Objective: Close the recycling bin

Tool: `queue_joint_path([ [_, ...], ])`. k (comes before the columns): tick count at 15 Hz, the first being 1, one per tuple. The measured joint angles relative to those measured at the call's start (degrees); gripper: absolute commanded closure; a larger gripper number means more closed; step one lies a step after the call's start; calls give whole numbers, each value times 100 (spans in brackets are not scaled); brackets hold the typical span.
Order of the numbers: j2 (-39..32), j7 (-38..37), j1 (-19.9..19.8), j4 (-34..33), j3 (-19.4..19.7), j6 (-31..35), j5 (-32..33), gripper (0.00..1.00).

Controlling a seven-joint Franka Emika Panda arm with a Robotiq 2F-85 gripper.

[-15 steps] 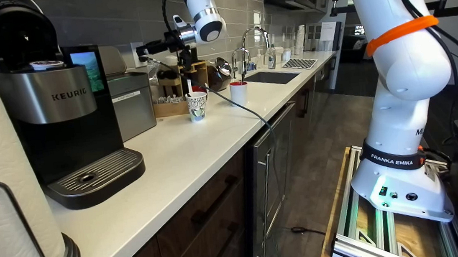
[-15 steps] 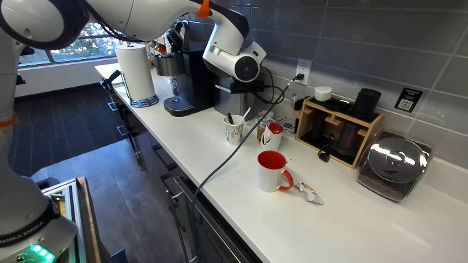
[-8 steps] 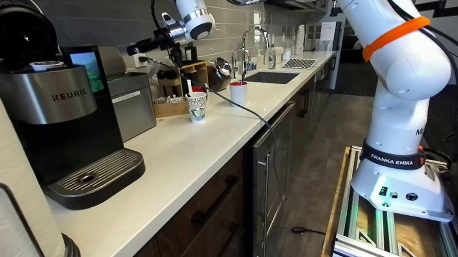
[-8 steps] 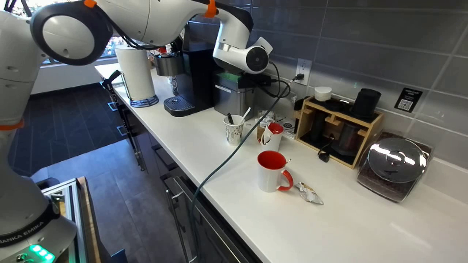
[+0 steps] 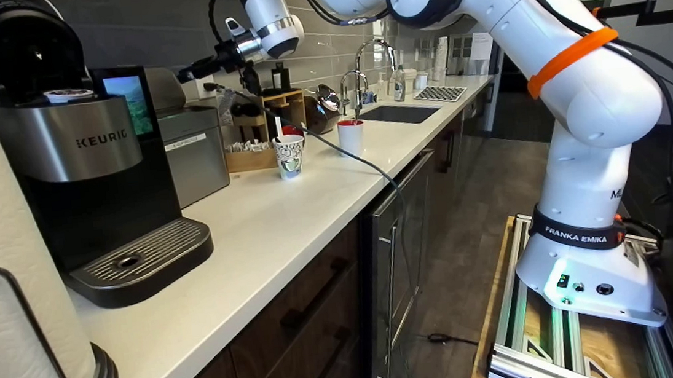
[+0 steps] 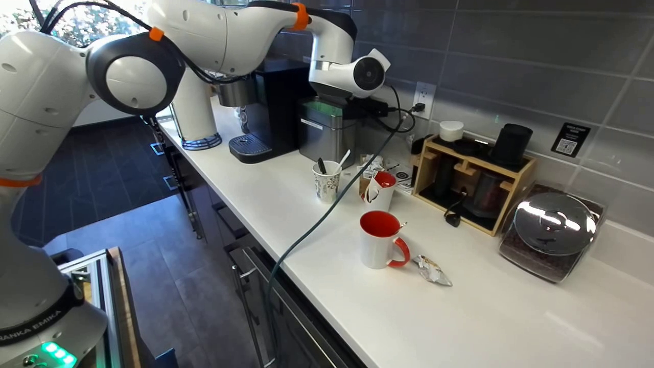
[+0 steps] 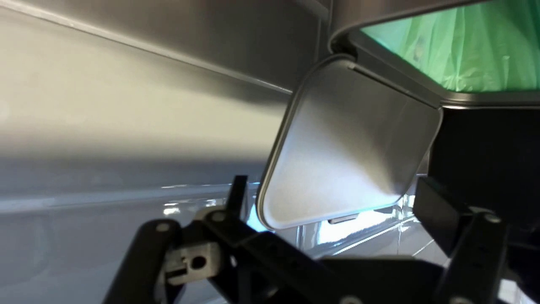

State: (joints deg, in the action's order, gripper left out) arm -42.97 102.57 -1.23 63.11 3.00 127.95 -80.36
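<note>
The recycling bin is a steel box [image 5: 197,153] behind the coffee maker; it also shows in an exterior view [image 6: 327,135]. Its grey lid [image 5: 164,87] stands open, tilted up at the wall side. In the wrist view the lid's face [image 7: 337,147] shows hinged to the rim, with a green liner [image 7: 472,46] inside the bin. My gripper [image 5: 185,75] is above the bin's wall-side end, close to the lid. In the wrist view it is wide open [image 7: 337,200], with the lid's far edge seen between the fingers; I cannot tell whether they touch it.
The coffee maker [image 5: 72,140] stands beside the bin. A dark cable [image 6: 311,230] runs from the wall outlet [image 6: 424,97] across the counter. A patterned cup [image 6: 326,184], red-and-white mugs [image 6: 375,250] and a wooden organizer [image 6: 424,189] stand nearby.
My gripper has moved left toward the lid in an exterior view. The wrist has shifted right and up in an exterior view, uncovering the bin's green-lined opening. The lid stays open.
</note>
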Motion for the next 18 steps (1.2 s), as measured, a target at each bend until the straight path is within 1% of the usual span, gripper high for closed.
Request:
queue_joint_path([
  [6,-469,-479,-101,-623,-247,4,593,0],
  [12,-751,-845,-223,-996,-554,-77,1090,0],
  [15,-755,-1014,-394,-1062,-687,-520,1262,0],
  [18,-717,-1163,-650,-1069,-800,-1322,1355,0],
])
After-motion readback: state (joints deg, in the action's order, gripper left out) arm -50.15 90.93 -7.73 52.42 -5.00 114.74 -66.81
